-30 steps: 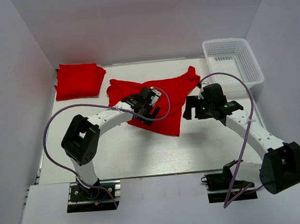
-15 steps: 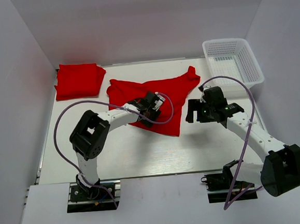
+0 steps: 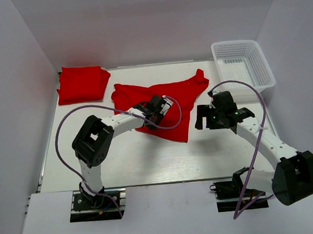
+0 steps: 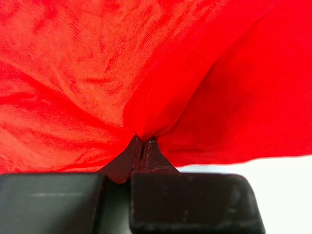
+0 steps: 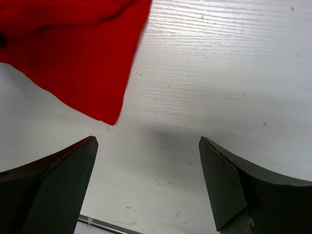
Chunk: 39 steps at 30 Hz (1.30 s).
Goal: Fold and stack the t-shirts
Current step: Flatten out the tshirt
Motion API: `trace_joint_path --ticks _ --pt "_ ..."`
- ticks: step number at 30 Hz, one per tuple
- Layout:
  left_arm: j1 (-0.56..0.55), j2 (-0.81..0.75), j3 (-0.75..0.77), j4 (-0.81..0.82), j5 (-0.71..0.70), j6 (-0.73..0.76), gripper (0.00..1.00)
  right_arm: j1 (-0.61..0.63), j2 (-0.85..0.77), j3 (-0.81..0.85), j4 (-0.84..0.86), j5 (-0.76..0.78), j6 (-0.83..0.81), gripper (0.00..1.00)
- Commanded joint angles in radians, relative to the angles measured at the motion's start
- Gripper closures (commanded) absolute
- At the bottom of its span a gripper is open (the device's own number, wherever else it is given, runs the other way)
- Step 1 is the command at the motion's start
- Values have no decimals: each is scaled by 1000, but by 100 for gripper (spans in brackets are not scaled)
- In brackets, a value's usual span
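Two red shirts are seen: a folded shirt [image 3: 82,84] laid at the far left corner of the table [image 3: 149,161], and a loose shirt [image 3: 168,97] spread rumpled at mid-table. One white mesh basket [image 3: 243,67] is set at the far right. The left arm [image 3: 116,123] is bent inward, and the left gripper [image 3: 155,109] is lowered onto the loose shirt's near part; in the wrist view its jaws are pressed together on a pinched ridge of cloth, with creases radiating from it. The right arm [image 3: 261,136] is reached in from the right, and the right gripper [image 3: 206,116] is held just beside the shirt's right edge, jaws spread wide with nothing between them. The cloth is plain and finely knit; the tabletop is white and grained.
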Motion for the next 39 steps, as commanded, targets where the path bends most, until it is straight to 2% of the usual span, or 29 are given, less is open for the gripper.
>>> trace_joint_path --ticks 1,10,15,20,23,33,39 --pt "12 -115 28 18 82 -15 100 -3 -7 -3 -1 -19 -9 10" --pt "12 -137 48 -4 113 -15 100 4 54 -27 60 -121 14 10" --pt "21 -161 97 -22 113 -114 100 23 112 -49 114 -166 66 11" --pt "21 -221 148 -70 -22 -239 100 60 203 -29 161 -158 108 12" --pt "30 -221 189 -129 -49 -292 100 92 264 -3 164 -126 121 12" --pt "40 -241 148 -139 -48 -351 100 186 410 60 195 -43 178 16" --pt "49 -260 139 -130 -47 -360 100 221 477 88 220 -22 217 26"
